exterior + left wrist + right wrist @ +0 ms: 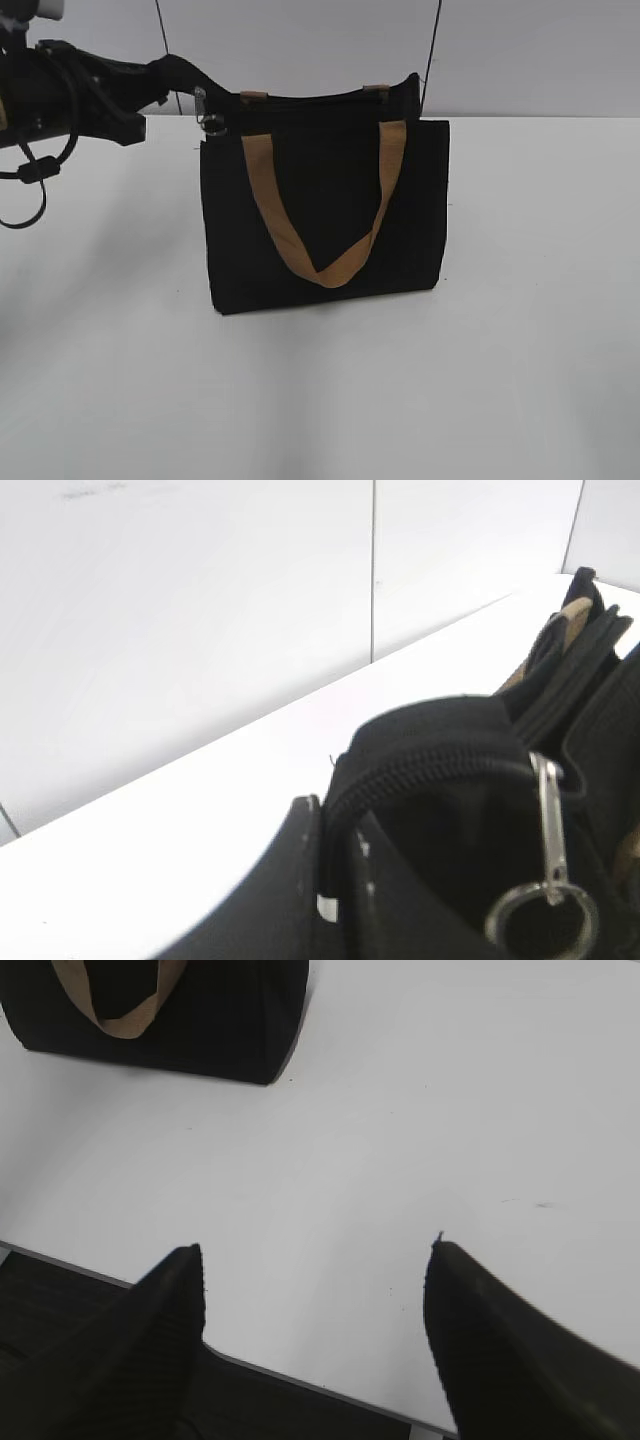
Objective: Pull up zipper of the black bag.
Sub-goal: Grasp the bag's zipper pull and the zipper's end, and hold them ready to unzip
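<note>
Even, bright, diffuse light washes the white table [520,350] nearly featureless in all views, and the bag [325,220] throws only a faint soft shadow at its base. The bag's black fabric loses almost all detail. The left wrist view is soft, blurring the near zipper [548,825] and its ring.

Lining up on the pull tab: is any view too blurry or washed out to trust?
Left wrist view: zipper and its ring readable though soft; black bag fabric crushes to near-black. Exterior view: sharp, table bright. Right wrist view: open right gripper blurred, table evenly lit.
</note>
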You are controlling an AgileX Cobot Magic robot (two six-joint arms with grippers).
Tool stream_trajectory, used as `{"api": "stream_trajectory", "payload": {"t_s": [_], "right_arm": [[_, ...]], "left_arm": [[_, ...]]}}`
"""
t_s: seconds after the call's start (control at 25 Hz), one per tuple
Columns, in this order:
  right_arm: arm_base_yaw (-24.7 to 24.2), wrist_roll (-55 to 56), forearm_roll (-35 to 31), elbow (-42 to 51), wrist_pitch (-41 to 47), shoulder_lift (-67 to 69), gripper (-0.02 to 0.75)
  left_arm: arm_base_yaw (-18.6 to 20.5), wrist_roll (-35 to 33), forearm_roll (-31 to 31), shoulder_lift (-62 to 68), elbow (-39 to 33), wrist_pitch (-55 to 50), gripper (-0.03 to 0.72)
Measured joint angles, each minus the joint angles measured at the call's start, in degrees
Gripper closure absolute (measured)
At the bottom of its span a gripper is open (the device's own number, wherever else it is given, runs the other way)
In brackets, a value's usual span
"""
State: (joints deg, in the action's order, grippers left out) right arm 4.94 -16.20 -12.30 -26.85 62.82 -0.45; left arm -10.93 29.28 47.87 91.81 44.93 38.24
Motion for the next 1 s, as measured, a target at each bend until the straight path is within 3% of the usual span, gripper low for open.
{"api": "stream_trajectory", "payload": {"t_s": [0.32, 0.52, 0.72, 1.0], "right_arm": [[0.0, -0.2, -1.1, 0.0, -0.1, 0.9, 0.216], [0.0, -5.5, -6.0, -0.6, -1.6, 11.4, 0.216], [0.0, -20.5, -21.4, -3.2, -11.1, 24.8, 0.216], [0.1, -50.1, -49.5, -3.3, -18.8, 47.3, 0.216]], "left_arm": [[-0.4, 3.6, 0.1, -2.8, 0.0, -0.8, 0.677], [-2.1, 6.8, 0.2, -2.8, 0.0, -0.9, 0.677], [-2.7, 10.6, 0.2, -2.9, 0.0, -0.9, 0.677], [-2.7, 13.5, 0.4, -4.0, 1.9, -3.3, 0.677]]}}
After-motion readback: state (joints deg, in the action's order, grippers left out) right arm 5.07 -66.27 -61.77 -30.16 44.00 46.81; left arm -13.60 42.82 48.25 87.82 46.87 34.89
